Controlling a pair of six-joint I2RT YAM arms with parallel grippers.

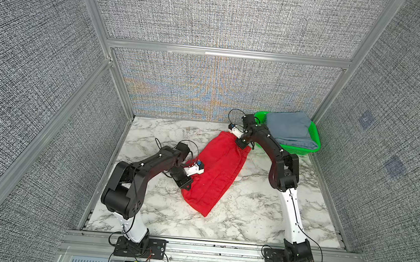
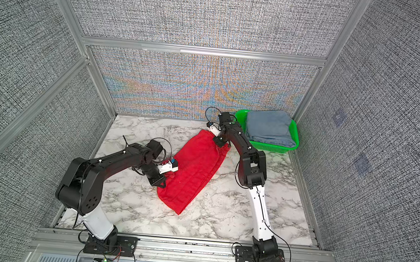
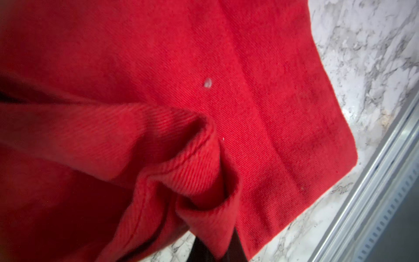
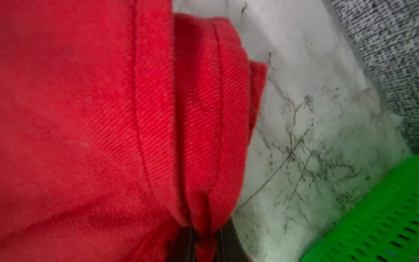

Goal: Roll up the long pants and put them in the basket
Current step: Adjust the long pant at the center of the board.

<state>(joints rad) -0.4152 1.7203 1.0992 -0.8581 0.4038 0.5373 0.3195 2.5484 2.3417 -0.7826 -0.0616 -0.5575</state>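
We read the marble table [image 1: 262,206] as a clock face, with 12 o'clock at the far wall and 6 o'clock at the arm bases. At about 2 o'clock, in the far corner, stands a green basket [image 1: 303,150] [image 2: 275,145] with a perforated wall. A folded blue-grey garment [image 1: 289,128] [image 2: 269,126] fills it and rises above its rim. We see nothing else in the basket.

The long pants [image 1: 215,173] [image 2: 192,174] lie folded into a broad red band near the middle of the table. In both top views their long axis runs from 7 o'clock to 1 o'clock. The 1 o'clock end stops just beside the basket, and the 7 o'clock end comes to a corner pointing toward the bases.

The left gripper [image 1: 186,185] [image 2: 160,183] sits on the band's 9 o'clock edge, toward the near end. In the left wrist view its dark fingers [image 3: 237,245] are drawn narrow around a raised, hemmed fold of the red cloth [image 3: 249,68], which bunches up between them.

The right gripper [image 1: 241,143] [image 2: 219,142] is down on the 1 o'clock end. In the right wrist view its fingers [image 4: 229,240] are likewise pinched close on a gathered, stitched edge of the pants [image 4: 68,113], with the basket wall [image 4: 374,215] just beside them.
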